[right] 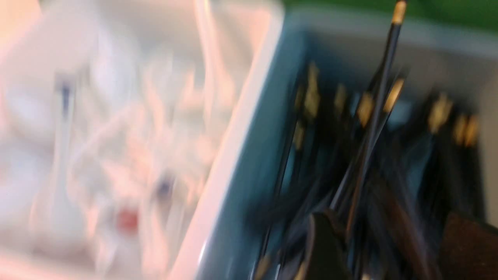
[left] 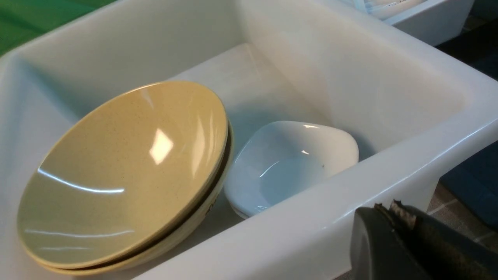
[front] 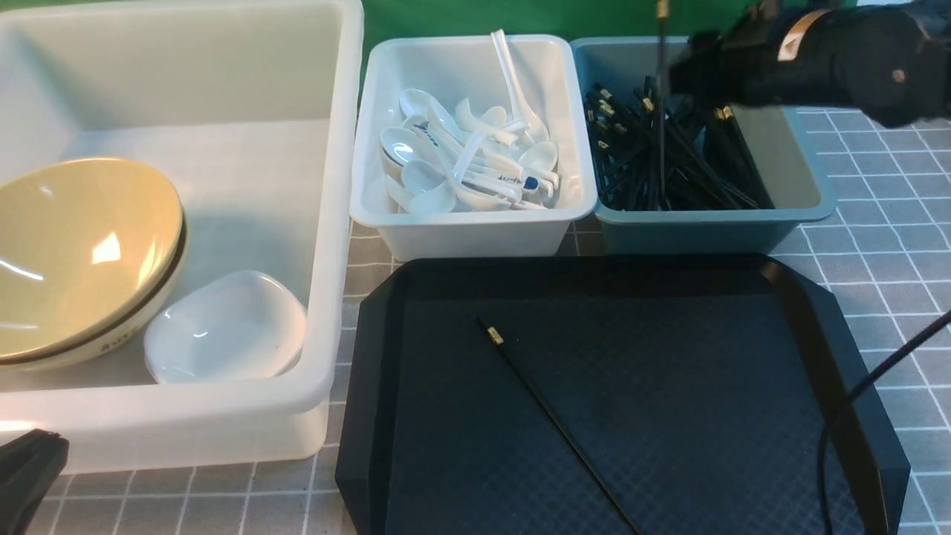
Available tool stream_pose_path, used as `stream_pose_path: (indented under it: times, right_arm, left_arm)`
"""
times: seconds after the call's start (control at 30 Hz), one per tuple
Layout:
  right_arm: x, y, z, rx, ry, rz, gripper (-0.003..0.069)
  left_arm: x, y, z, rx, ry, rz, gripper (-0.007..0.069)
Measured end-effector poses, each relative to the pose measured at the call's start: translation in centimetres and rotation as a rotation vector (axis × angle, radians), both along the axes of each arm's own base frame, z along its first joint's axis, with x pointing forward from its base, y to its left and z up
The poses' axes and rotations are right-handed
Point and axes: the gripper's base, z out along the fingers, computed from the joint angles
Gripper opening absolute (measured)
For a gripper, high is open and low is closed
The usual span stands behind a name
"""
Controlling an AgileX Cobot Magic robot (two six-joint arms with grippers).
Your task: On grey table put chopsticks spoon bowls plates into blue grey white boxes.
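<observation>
One black chopstick [front: 660,89] stands nearly upright in the blue-grey box [front: 806,200], over a pile of several chopsticks. My right gripper [front: 687,74] hovers over that box. In the blurred right wrist view its jaws [right: 393,237] stand wide apart and the upright chopstick [right: 379,101] leans by one finger. Another chopstick [front: 553,420] lies on the black tray [front: 817,349]. Stacked yellow bowls [front: 74,253] and a white plate [front: 223,327] sit in the large white tub [front: 327,297]. White spoons [front: 461,163] fill the small white box [front: 461,234]. My left gripper [front: 30,461] is shut and empty outside the tub's near wall [left: 311,217].
The black tray lies on the grey table [front: 891,238] in front of the two small boxes. A black cable [front: 854,401] curves over the tray's right edge. A green backdrop stands behind the boxes.
</observation>
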Motion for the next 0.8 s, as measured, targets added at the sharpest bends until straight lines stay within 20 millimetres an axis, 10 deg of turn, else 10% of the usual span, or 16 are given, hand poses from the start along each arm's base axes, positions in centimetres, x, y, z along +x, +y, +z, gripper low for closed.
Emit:
stream_pose_path:
  times: [0.37, 0.63, 0.8]
  right_arm:
    - [-10.6, 12.3, -5.3, -0.294, 0.428, 0.543, 0.038]
    - [-9.4, 14.5, -12.5, -0.329, 0.485, 0.55, 0.028]
    - [-9.4, 14.4, -12.7, -0.348, 0.498, 0.558, 0.0075]
  left_arm:
    - [0.0, 0.0, 0.0, 0.001, 0.0, 0.0, -0.0008]
    - [0.0, 0.0, 0.0, 0.001, 0.0, 0.0, -0.0008]
    - [0.0, 0.0, 0.0, 0.001, 0.0, 0.0, -0.0008]
